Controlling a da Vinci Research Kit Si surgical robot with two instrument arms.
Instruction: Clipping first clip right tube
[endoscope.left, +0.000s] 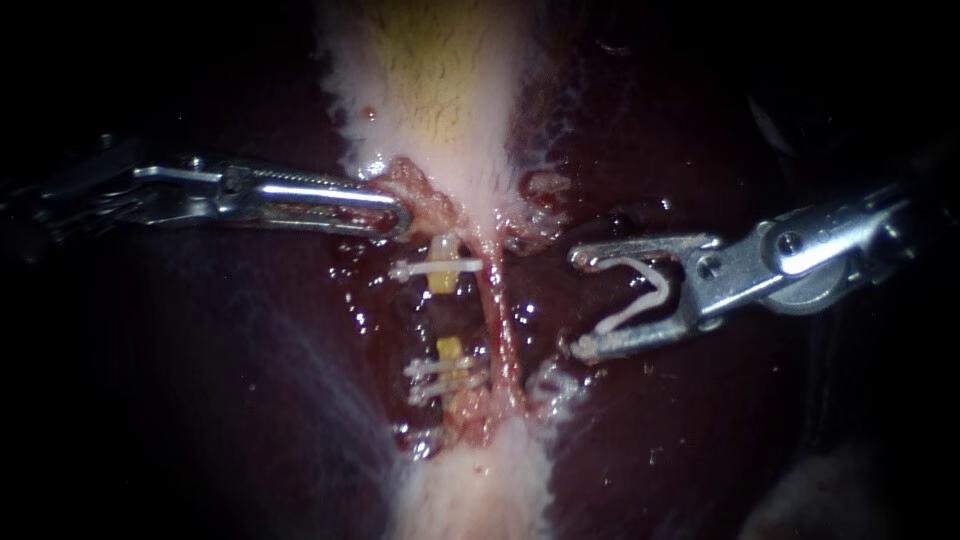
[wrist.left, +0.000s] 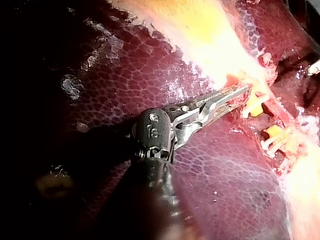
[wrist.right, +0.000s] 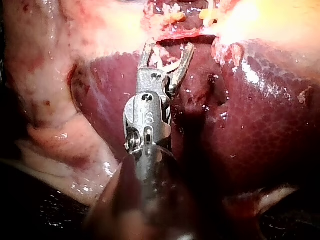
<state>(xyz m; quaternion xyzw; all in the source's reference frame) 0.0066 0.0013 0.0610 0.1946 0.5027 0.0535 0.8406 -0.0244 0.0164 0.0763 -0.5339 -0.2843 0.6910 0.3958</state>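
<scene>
Clip (endoscope.left: 640, 295), white and spread in a V, sits loaded in my right instrument (endoscope.left: 577, 303). The jaws stand wide apart with one leg of the clip lying against each, so they hold it from both sides. Their tips are near the right tube (endoscope.left: 498, 310), a thin pink strand running down the middle of the opened bed. They do not touch it, and the tube is not between them. From the right wrist camera I see the same spread jaws over dark liver (wrist.right: 260, 130), pointing at the red-edged bed ahead.

My left instrument (endoscope.left: 398, 215) comes in level. Its jaws lie almost together, pinching the ragged pink edge of the gallbladder (endoscope.left: 440, 80) just above the tubes.

Just beside the right tube, on my left instrument's side, the yellow left tube (endoscope.left: 443, 282) stands in two stubs with a gap between them. An upper clip (endoscope.left: 435, 268) crosses the upper stub, and two lower clips (endoscope.left: 445, 375) lie close together across the lower one.

A stamped mark (wrist.left: 153, 131) shows on each instrument's hub in the wrist views.
</scene>
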